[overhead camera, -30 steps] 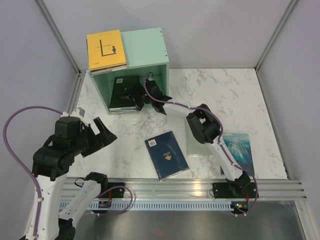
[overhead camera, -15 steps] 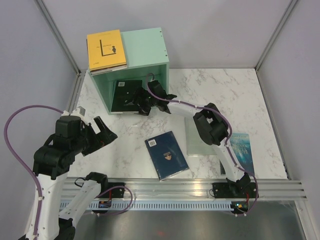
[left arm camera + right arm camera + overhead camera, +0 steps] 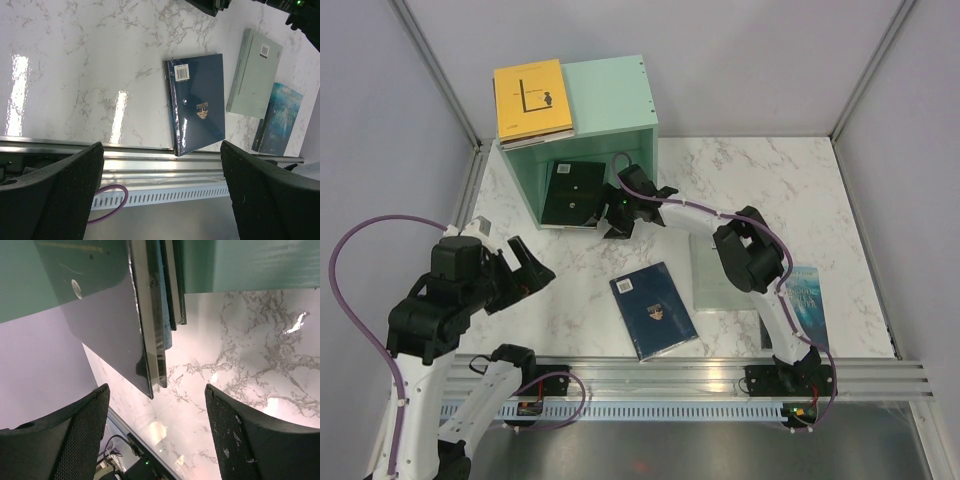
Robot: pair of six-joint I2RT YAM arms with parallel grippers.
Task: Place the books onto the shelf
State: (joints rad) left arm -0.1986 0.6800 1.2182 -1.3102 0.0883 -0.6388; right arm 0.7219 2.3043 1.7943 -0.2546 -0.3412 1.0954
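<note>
Dark paperbacks (image 3: 570,192), perhaps three, lie inside the mint-green wooden cube shelf (image 3: 620,95); a yellow-orange book (image 3: 532,98) tops it; the right gripper (image 3: 616,214) gapes empty at its mouth. In front of it a dark-blue book (image 3: 653,310), a pale-mint book (image 3: 254,72) and a teal book (image 3: 812,310) wait; the left gripper (image 3: 525,262) is spread wide, empty.

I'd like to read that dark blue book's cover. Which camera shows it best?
The left wrist view: the dark blue book lies large there, barcode and gold emblem clear. The overhead view shows it whole but smaller. The right wrist view does not show it.

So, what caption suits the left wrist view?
Open left gripper facing a dark blue book, a pale green book and a teal book.
</note>
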